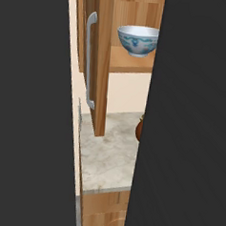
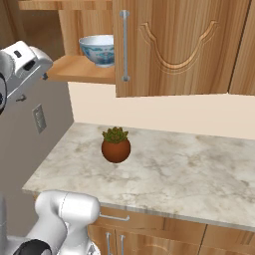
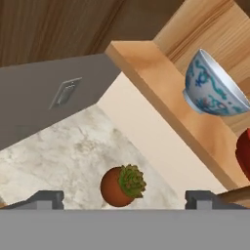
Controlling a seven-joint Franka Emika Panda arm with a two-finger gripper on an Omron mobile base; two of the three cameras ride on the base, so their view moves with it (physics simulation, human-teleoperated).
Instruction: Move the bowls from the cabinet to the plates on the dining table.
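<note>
One patterned bowl [image 2: 98, 49] upright, mouth up, on shelf [image 2: 79, 68] | gripper [image 3: 124, 199] released, empty

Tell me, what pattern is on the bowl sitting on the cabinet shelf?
The bowl is white with a blue-green painted pattern outside; the hand view shows it best.

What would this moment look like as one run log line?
end effector: open, empty | white bowl with blue-green pattern: on wooden cabinet shelf | glossy red bowl: same shelf | door: open | stage: before first grasp
</note>
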